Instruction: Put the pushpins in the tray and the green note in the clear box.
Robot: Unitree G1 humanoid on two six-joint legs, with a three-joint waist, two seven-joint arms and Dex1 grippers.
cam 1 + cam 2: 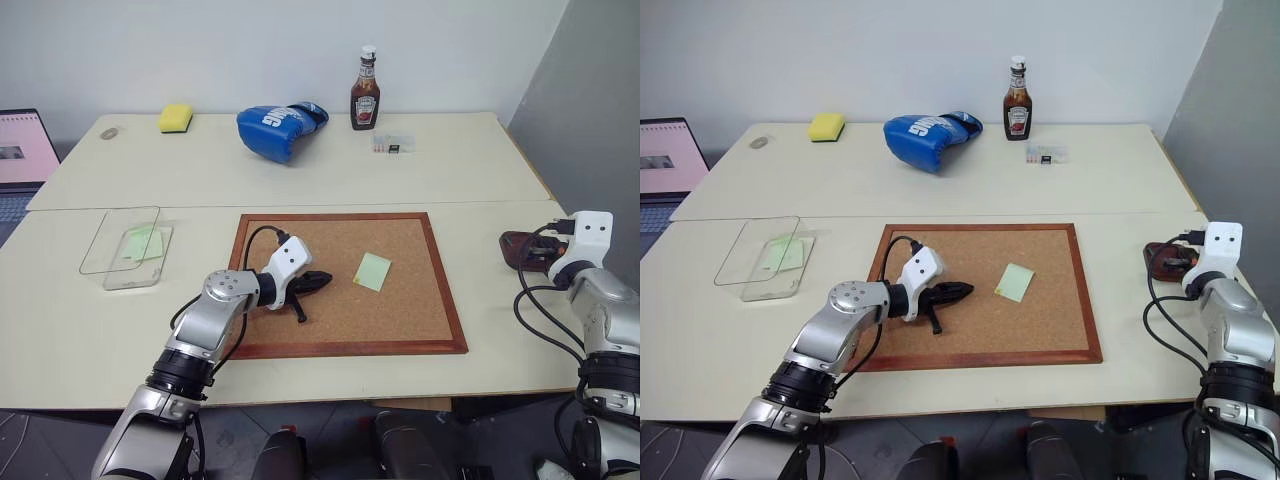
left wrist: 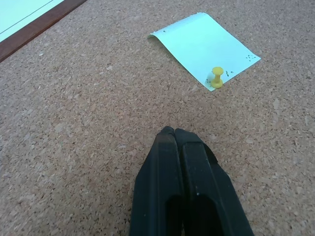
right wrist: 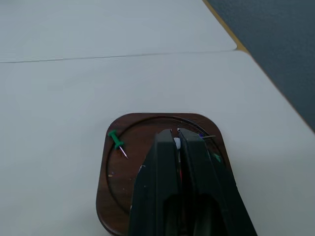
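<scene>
A pale green note (image 1: 372, 271) lies on the corkboard (image 1: 420, 330), held at one corner by a yellow pushpin (image 2: 216, 77). My left gripper (image 1: 322, 280) rests shut and empty on the cork just left of the note. The dark brown tray (image 3: 118, 196) sits near the table's right edge, with a green pushpin (image 3: 116, 141) lying in it. My right gripper (image 3: 176, 133) hovers over the tray, shut on a small white-headed pushpin pinched at its tips. The clear box (image 1: 135, 272) stands at the left with another green sheet inside, its lid (image 1: 110, 235) propped open.
At the back of the table are a yellow sponge (image 1: 176, 118), a blue boxing glove (image 1: 280, 126), a sauce bottle (image 1: 365, 92) and a tiny clear case (image 1: 393, 145). A laptop (image 1: 22, 150) sits at the far left.
</scene>
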